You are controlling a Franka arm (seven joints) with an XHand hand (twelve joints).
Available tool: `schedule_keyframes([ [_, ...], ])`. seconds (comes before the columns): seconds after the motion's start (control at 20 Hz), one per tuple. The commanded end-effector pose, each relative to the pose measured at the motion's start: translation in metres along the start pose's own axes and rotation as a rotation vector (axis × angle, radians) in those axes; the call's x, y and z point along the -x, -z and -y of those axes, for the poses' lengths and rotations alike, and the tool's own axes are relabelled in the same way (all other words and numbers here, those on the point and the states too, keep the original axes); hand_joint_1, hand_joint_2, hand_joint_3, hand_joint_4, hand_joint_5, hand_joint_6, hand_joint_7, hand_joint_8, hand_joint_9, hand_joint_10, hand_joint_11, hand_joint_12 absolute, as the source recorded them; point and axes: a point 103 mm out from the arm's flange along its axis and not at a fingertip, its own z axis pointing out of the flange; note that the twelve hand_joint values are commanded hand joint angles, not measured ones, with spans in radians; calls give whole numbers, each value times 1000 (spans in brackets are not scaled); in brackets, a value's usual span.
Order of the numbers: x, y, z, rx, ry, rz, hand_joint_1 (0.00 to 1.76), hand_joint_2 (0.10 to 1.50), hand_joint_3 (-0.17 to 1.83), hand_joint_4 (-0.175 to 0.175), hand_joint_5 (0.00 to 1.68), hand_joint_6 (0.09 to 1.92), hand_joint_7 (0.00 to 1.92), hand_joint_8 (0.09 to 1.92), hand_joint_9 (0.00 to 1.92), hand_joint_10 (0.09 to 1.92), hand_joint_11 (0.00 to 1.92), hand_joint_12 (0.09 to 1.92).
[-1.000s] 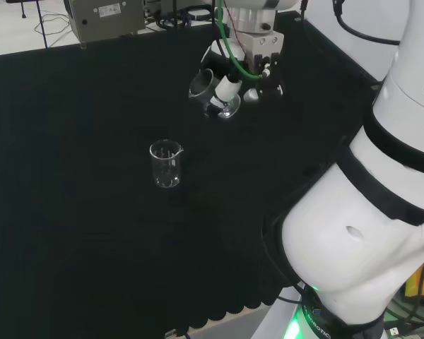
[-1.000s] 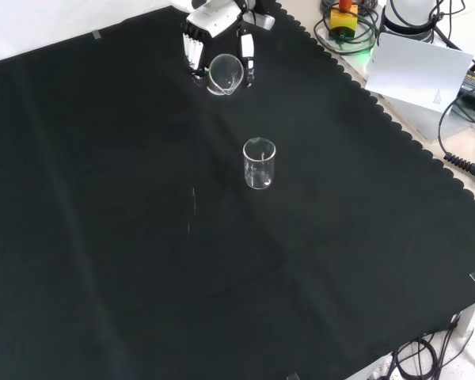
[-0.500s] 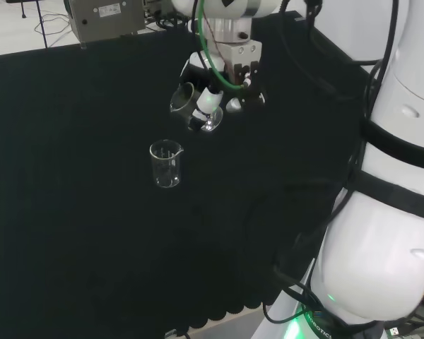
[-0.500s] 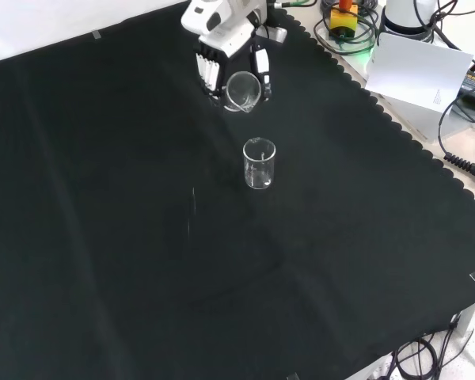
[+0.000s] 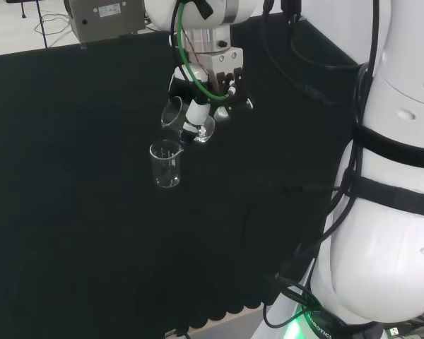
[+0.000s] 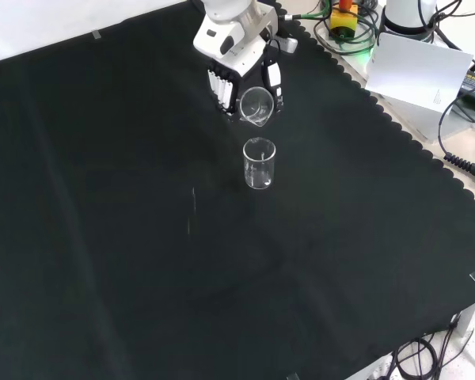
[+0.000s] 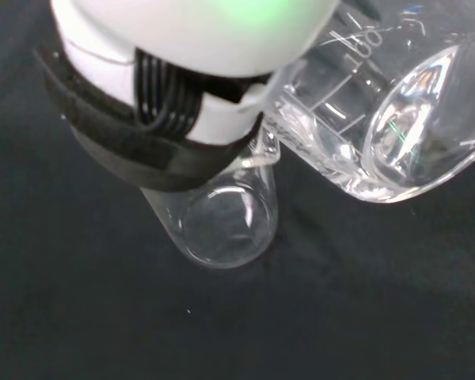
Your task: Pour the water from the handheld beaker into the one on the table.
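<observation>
My hand (image 5: 210, 99) (image 6: 237, 67) is shut on a clear glass beaker (image 5: 178, 117) (image 6: 256, 104) and holds it tilted, mouth toward the second beaker. That second clear beaker (image 5: 165, 164) (image 6: 259, 164) stands upright on the black cloth, just below and beside the held one. In the wrist view the held beaker (image 7: 380, 119) lies on its side with water pooled along its lower wall, and the standing beaker (image 7: 222, 226) shows beneath a blurred white and black part of the hand (image 7: 158, 87). No stream of water is visible between them.
The arm's white links (image 5: 389, 212) rise at the right of the head view. A grey box (image 5: 106, 18) sits beyond the cloth's far edge. In the front view, cables and a white sheet (image 6: 419, 67) lie past the cloth's scalloped edge at upper right.
The hand has carried the tilted beaker toward the standing beaker: leftward and lower in the head view, downward and to the right in the front view. The standing beaker has not moved.
</observation>
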Motion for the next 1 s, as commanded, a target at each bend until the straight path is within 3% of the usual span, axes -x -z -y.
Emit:
schedule_keyframes([
  [0.05, 28, -20, 8, -155, -194, 126, 1303, 597, 840, -175, 1161, 915, 1220, 903, 1587, 812, 1189, 807],
  [0.35, 28, -19, 8, -184, -213, 156, 1303, 592, 857, -175, 1156, 933, 1215, 921, 1577, 841, 1178, 830],
  [1.0, 17, -15, 7, -190, -197, 179, 1302, 590, 864, -175, 1153, 942, 1212, 930, 1575, 856, 1173, 841],
])
